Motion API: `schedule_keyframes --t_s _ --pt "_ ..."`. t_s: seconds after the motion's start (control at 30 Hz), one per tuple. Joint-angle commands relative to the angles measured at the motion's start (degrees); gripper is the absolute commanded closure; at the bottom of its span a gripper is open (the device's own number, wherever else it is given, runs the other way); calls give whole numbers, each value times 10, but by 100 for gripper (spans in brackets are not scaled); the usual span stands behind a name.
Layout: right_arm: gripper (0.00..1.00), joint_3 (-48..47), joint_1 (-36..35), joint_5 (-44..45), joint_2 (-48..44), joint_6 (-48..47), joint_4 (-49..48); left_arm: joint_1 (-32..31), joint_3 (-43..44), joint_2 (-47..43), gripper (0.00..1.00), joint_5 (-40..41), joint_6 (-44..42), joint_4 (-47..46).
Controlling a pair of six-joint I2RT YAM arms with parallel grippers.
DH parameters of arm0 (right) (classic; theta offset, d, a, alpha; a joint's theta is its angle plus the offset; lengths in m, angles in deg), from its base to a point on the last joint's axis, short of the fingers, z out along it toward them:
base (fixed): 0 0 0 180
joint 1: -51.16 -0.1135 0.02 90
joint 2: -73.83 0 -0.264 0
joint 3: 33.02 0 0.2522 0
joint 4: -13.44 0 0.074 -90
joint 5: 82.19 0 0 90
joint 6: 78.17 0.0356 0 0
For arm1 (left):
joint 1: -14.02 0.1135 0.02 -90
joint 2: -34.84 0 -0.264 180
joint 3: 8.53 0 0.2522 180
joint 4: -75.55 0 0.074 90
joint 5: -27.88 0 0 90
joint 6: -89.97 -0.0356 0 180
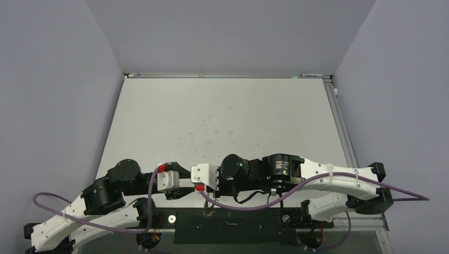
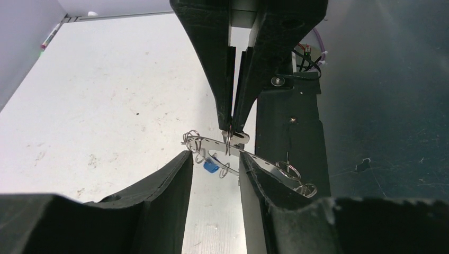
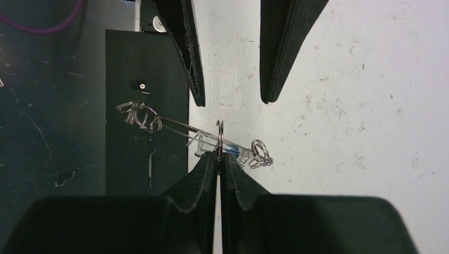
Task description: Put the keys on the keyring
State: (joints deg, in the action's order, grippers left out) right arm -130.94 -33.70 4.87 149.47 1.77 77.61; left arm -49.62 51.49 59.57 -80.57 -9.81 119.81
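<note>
Now, right gripper [image 3: 218, 156] jaws are pinched together on a rim loop of the keyring [image 2: 212, 142], edge-on just ahead. Facing them, left gripper [image 2: 214, 155] jaws stand apart. Its wrist view shows the blue key [image 2: 210, 166] dangling between them under the ring, hidden overhead.

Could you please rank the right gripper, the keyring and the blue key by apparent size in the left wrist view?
1. right gripper, dominating the upper middle of the view.
2. keyring, seen nearly edge-on.
3. blue key, only a tiny tag.
</note>
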Motion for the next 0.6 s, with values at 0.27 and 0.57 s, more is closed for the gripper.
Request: schedule_keyframes --t_s 0.27,0.57 --pt "95 -26 -10 18 -5 -3 -18 3 -38 32 69 -48 9 -110" --pt "95 -19 -11 19 -11 -2 -25 3 -50 41 77 -55 17 -143"
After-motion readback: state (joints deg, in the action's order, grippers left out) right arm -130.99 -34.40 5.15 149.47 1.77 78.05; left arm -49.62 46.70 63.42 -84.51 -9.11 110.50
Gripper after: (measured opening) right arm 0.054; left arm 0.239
